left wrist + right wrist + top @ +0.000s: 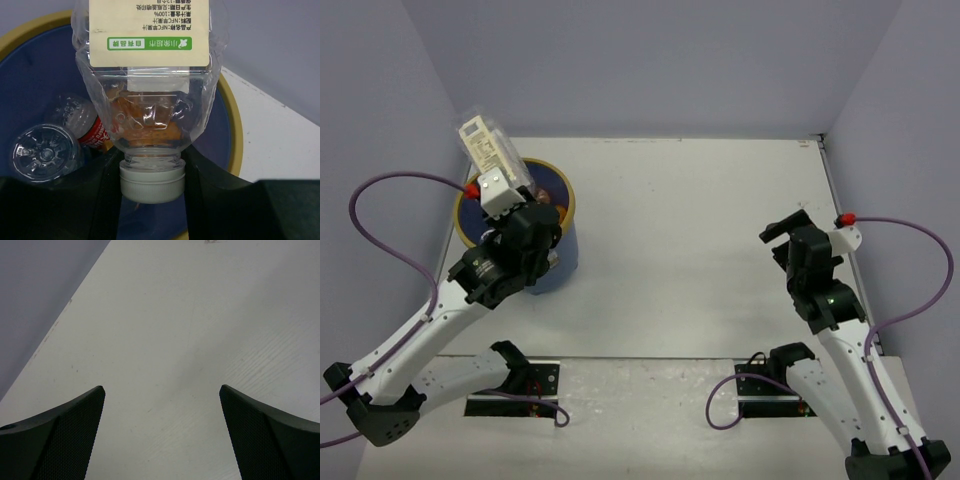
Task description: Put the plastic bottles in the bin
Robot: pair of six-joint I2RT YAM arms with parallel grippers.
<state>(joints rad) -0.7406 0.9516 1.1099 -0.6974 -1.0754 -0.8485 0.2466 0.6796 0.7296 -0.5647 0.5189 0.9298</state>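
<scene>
My left gripper (510, 215) is shut on the white-capped neck of a large clear bottle (488, 152) with a cream label. It holds the bottle base-up over the blue bin (565, 262) with the yellow rim. In the left wrist view the bottle (150, 90) fills the middle, its cap (152, 181) between my fingers (102, 200). Inside the bin (30, 75) lie a clear bottle (42, 152) and a red-labelled one (87, 125); something orange shows through the held bottle. My right gripper (785, 228) is open and empty over bare table (165, 340).
The bin stands at the table's left side, close to the left wall (380, 100). Purple cables (390, 250) loop from both arms. The right wall (910, 120) runs beside the right arm.
</scene>
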